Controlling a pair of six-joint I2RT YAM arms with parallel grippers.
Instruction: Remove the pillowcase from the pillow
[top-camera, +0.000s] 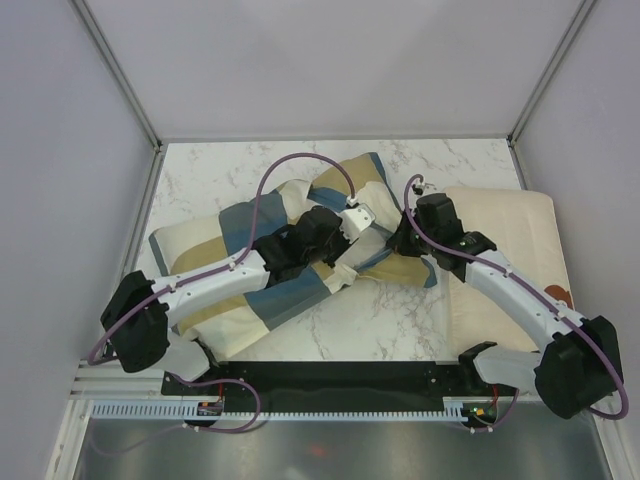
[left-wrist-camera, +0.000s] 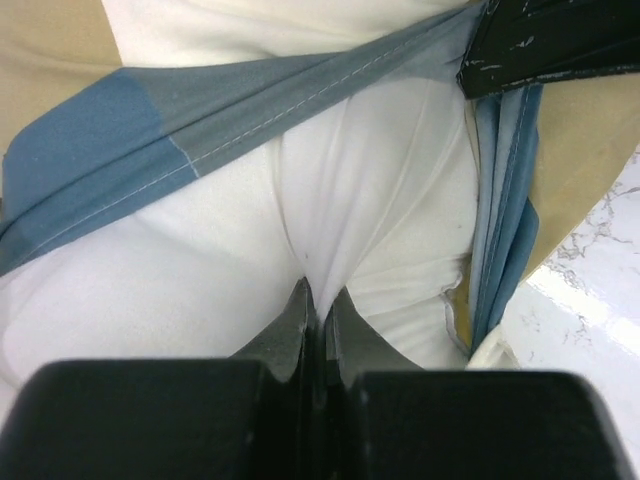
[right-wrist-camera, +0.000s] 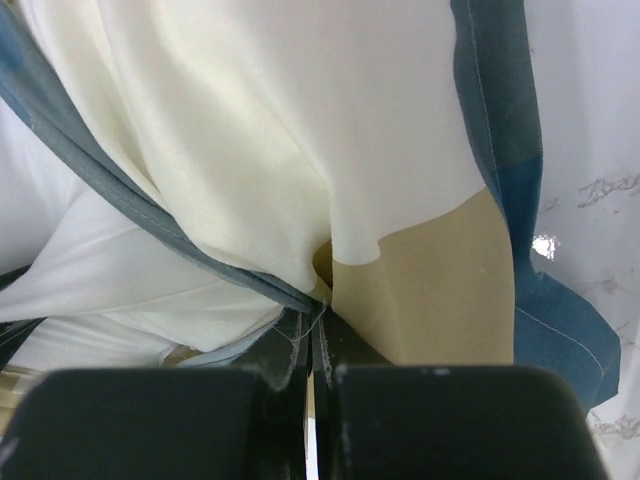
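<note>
The pillowcase (top-camera: 270, 290), in blue, tan and cream blocks, lies crumpled across the table middle. In the left wrist view its blue hem (left-wrist-camera: 130, 140) crosses over the plain white pillow (left-wrist-camera: 360, 200), which bulges out of the opening. My left gripper (left-wrist-camera: 320, 295) is shut on a pinched fold of that white pillow fabric. My right gripper (right-wrist-camera: 322, 315) is shut on the pillowcase's edge (right-wrist-camera: 430, 290), where blue hem, cream and tan meet. From above, the two grippers meet close together over the bundle, left (top-camera: 372, 238) and right (top-camera: 400, 243).
A flatter cream pillow (top-camera: 505, 225) lies at the right under the right arm. Marble tabletop (top-camera: 390, 320) shows in front of the bundle and at the back. Grey walls close in the table on three sides.
</note>
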